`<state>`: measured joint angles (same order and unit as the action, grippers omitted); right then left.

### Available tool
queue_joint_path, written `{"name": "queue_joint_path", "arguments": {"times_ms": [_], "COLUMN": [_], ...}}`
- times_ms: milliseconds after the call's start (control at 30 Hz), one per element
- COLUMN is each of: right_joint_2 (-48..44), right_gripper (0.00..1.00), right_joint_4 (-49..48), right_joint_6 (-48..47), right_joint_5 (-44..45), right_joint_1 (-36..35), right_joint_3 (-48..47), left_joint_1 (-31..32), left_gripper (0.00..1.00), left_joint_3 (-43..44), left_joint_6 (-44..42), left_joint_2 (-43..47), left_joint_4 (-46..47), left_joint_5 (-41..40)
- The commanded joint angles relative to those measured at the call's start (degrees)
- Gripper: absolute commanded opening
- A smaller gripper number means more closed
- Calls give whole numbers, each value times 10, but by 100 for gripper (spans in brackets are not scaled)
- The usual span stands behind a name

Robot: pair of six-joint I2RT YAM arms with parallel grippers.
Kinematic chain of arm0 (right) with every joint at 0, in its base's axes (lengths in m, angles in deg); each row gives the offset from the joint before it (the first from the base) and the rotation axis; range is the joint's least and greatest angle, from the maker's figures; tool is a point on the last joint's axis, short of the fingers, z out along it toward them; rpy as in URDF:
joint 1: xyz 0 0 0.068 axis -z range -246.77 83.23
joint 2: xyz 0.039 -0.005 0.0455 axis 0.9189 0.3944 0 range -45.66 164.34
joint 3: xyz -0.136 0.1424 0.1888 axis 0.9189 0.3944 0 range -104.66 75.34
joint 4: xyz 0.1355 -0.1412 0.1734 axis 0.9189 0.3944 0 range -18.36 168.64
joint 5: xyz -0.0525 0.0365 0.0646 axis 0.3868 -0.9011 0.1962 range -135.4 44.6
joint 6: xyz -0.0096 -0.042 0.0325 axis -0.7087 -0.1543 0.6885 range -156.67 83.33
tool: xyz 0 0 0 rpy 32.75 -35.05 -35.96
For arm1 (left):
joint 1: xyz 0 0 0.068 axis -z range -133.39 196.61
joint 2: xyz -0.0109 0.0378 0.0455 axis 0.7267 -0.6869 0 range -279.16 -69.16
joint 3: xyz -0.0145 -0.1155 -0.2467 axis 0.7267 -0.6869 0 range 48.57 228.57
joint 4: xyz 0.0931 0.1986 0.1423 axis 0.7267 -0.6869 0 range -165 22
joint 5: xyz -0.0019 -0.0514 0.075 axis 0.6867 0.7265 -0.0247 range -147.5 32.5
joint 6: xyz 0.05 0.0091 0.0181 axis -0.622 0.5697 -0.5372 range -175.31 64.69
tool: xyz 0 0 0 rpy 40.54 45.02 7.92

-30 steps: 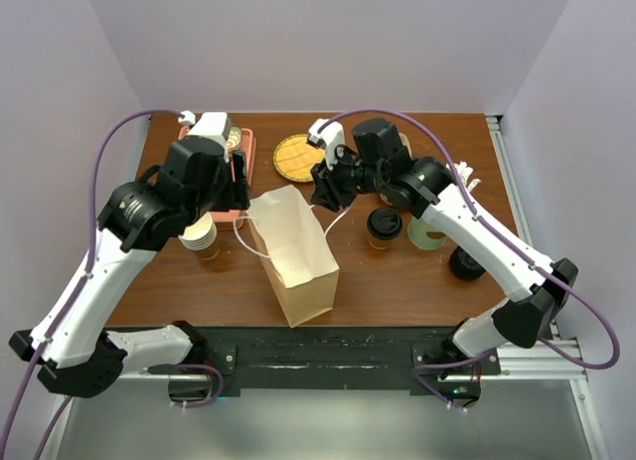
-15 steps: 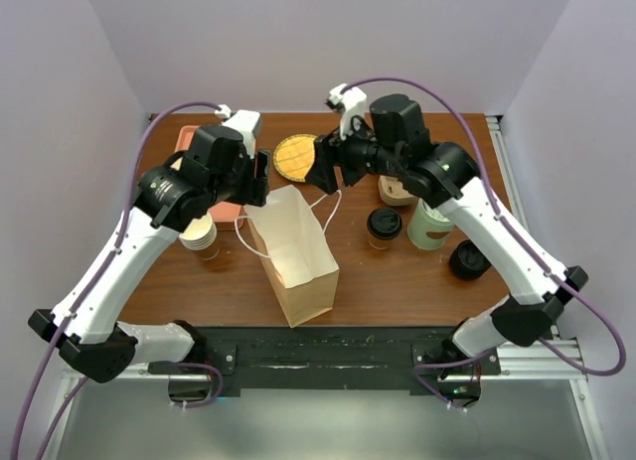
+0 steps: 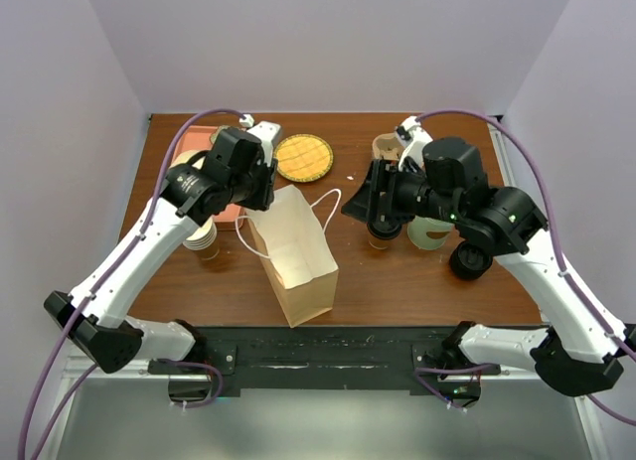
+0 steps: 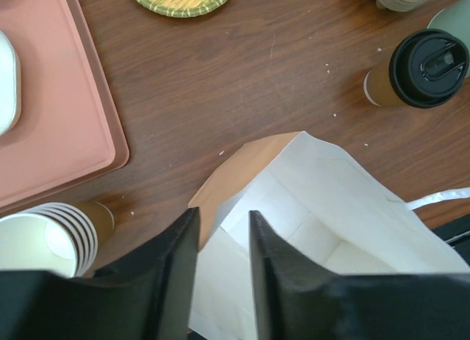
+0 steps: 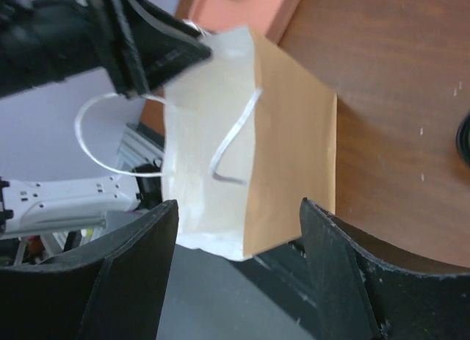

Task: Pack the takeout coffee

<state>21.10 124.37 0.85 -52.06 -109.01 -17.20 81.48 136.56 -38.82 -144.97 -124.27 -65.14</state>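
Takeout coffee [image 4: 417, 67] stands on table [image 3: 417, 281] right of paper bag [image 3: 298, 259]; left gripper [image 4: 219, 221] straddles bag rim, jaws narrowly apart, probably to steady it; right gripper [image 5: 239, 208] spread empty nearby.

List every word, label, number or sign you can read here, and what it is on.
None can be read.
The bag, coffee cup, cup stack and tray show no print.
Any embossing on the lid is too small to read.
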Motion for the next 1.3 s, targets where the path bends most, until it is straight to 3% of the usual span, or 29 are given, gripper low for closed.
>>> {"name": "queue_joint_path", "arguments": {"times_ms": [0,100,300,467,600,767,967,1133,1233,1267], "right_joint_2": [-2,-6,15,62,139,231,344,439,491,506], "right_gripper": [70,70,68,67,66,67,67,62,64,64], "right_joint_4": [27,42,59,56,62,11,3,11,33,42], "right_joint_6": [49,41,5,-81,-116,-225,-340,-358,-370,-373], "right_joint_5": [-3,29,120,206,208,229,115,130,123,124], "right_joint_1": [1,1,1,26,130,169,249,254,255,256], "right_joint_3": [20,23,-28,-97,-143,-150,-215,-259,-295,-322], "left_joint_1": [-4,-9,-37,-51,-51,-51,-51,-51,-51,-51], "left_gripper": [16,0,0,0,0,0,0,9,25,35], "left_joint_3": [-4,11,-5,-46,-72,-87,-84,-43,-13,-5], "left_joint_6": [-2,33,133,150,147,157,195,198,178,172], "left_joint_2": [-5,-15,14,51,64,86,109,109,97,89], "left_joint_4": [17,-14,-51,-38,-29,-9,-12,-29,-48,-55], "left_joint_5": [-6,-11,-25,3,31,67,91,80,64,58]}}
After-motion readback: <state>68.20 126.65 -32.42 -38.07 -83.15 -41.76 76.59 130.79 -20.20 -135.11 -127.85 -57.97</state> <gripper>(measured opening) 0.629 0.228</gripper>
